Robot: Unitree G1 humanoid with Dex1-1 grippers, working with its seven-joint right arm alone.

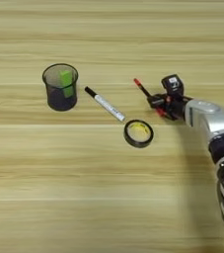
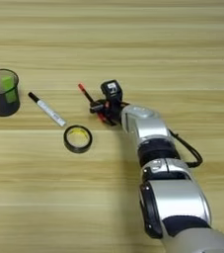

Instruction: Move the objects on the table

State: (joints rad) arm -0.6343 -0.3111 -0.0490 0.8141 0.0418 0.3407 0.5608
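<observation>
Mesh cup (image 1: 60,88): far left on the counter (image 1: 108,197), upright, a green item (image 1: 66,83) standing inside. I read it as no part of my job. Risk: none unless an arm sweep strays that far left.

White marker (image 1: 106,104): lying flat just right of the cup, black cap toward the cup, body slanting down toward the tape. Apart from the jaws. Risk: it is round and may roll if I nudge it while passing.

Tape ring (image 1: 138,133): black with yellow inside, flat on the counter just below the white marker's lower end; near it, and I cannot tell whether they touch. Risk: if I drag the red marker low across this spot, I could clip the ring and push it into the white marker.

Red marker (image 1: 142,89): slim, slanted, its far end pointing up-left, its lower end sticking out past my jaws. I cannot tell whether it is off the counter.

Right gripper (image 1: 161,105): reaching in from the right, jaws pinching the red marker near its middle. Risk: I judge the hold is near the marker's middle, but it may still pivot or slip out when I lift or swing; a slow move seems wise.
</observation>
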